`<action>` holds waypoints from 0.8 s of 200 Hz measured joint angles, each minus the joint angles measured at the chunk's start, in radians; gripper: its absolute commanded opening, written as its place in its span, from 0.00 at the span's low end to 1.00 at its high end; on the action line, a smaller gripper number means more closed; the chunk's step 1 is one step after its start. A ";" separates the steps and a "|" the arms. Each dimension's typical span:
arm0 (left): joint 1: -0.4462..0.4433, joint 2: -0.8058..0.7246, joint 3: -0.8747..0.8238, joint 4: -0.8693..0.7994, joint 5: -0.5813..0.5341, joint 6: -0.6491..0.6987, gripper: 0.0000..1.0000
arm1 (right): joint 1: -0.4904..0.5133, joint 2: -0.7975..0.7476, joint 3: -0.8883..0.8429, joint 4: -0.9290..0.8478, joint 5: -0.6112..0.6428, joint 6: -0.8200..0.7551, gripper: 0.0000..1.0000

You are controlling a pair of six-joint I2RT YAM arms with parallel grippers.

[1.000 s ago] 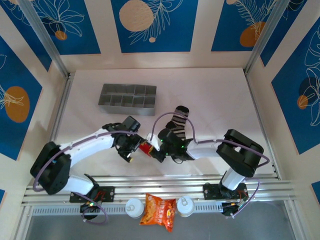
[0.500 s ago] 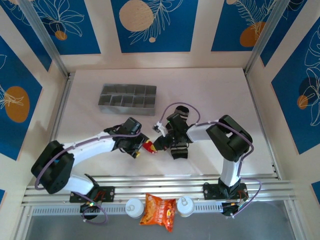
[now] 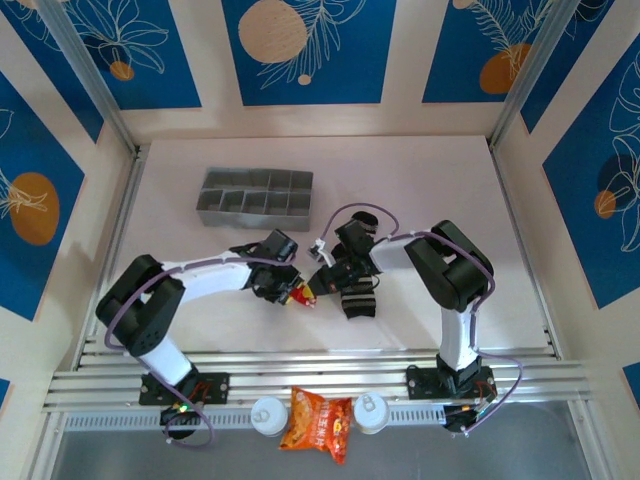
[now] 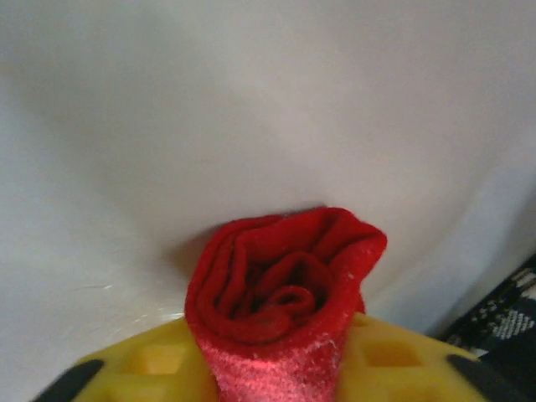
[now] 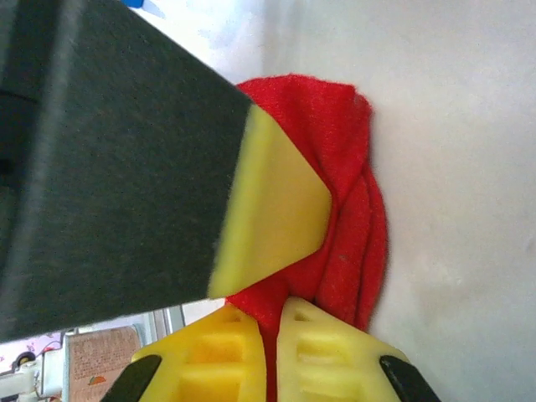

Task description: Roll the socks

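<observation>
The red sock [image 3: 303, 297] is a tight roll on the white table, its spiral end facing the left wrist camera [image 4: 285, 289]. My left gripper [image 3: 293, 291] is closing on it, a yellow finger [image 4: 146, 362] pressed against each side. My right gripper [image 3: 317, 284] comes in from the right, shut on a thin fold of the same red sock [image 5: 352, 218] between its fingertips [image 5: 327, 352]. The left gripper's black finger with its yellow pad [image 5: 272, 209] presses on the roll. The black sock with grey-white stripes [image 3: 359, 298] lies flat under the right wrist, its edge visible [image 4: 512, 306].
A grey compartment tray [image 3: 255, 196] stands at the back left. An orange snack packet [image 3: 315, 420] lies off the table between two white knobs [image 3: 268, 412] on the near rail. Aluminium rails run along the front edge.
The left gripper is closing on the red roll and has shifted right. The right arm has turned its wrist. The striped sock has stayed where it was and still lies under that arm.
</observation>
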 measured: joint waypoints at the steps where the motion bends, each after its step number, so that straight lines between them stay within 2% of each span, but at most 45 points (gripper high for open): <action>1: 0.000 0.002 0.002 -0.001 0.000 -0.001 0.16 | 0.000 0.000 0.000 0.000 0.000 0.000 0.01; 19: 0.000 0.032 0.054 -0.061 0.008 0.002 0.00 | 0.000 -0.014 -0.001 -0.013 0.022 -0.002 0.19; 35: 0.000 0.061 0.104 -0.117 0.016 -0.001 0.00 | 0.008 -0.057 -0.025 -0.013 0.079 -0.011 0.35; 62: 0.000 0.071 0.123 -0.169 0.034 0.000 0.00 | 0.042 -0.198 -0.137 0.038 0.221 -0.031 0.44; 83: 0.003 0.066 0.133 -0.235 0.039 0.001 0.00 | 0.118 -0.344 -0.259 0.116 0.382 -0.090 0.59; 100: 0.008 0.067 0.150 -0.314 0.038 0.006 0.00 | 0.230 -0.430 -0.331 0.175 0.532 -0.168 0.63; 119: 0.017 0.071 0.166 -0.397 0.038 0.025 0.00 | 0.330 -0.446 -0.359 0.221 0.651 -0.227 0.65; 160: 0.039 0.091 0.185 -0.479 0.056 0.056 0.00 | 0.423 -0.406 -0.352 0.286 0.872 -0.292 0.67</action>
